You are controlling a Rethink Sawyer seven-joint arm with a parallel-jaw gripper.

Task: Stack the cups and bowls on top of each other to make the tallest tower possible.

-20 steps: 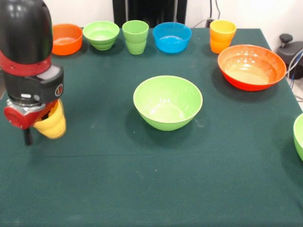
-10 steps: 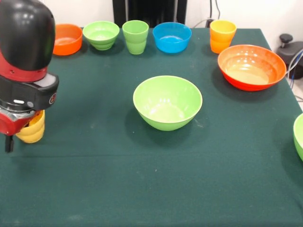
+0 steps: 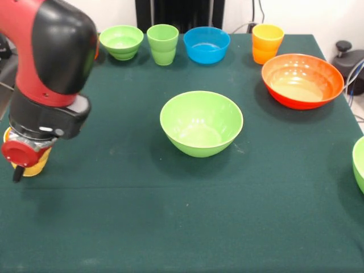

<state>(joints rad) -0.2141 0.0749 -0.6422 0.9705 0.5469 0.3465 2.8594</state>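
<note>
**Yellow cup at the left edge under the arm**

The yellow cup (image 3: 31, 162) sat at the far left of the frame, at mid-height, mostly hidden behind the red and black arm (image 3: 51, 62). Only its lower rounded part showed below the arm's wrist. The hand (image 3: 23, 159) was at the cup, but the wrist covered it, so I could not tell whether it was open or gripping the cup, nor whether the cup touched the counter (image 3: 182, 227).

In the centre of the frame stood a large light green bowl (image 3: 201, 123), upright and alone. At the upper right lay the large orange-red bowl (image 3: 302, 80), with the orange-yellow cup (image 3: 267, 43) just beside it toward the top. Along the top edge, from left to right, stood a small light green bowl (image 3: 121, 41), the light green cup (image 3: 162, 44) and the small blue bowl (image 3: 206, 44), all near one another but apart. A sliver of another light green bowl (image 3: 359, 164) showed at the right edge, well apart from the rest.
</note>
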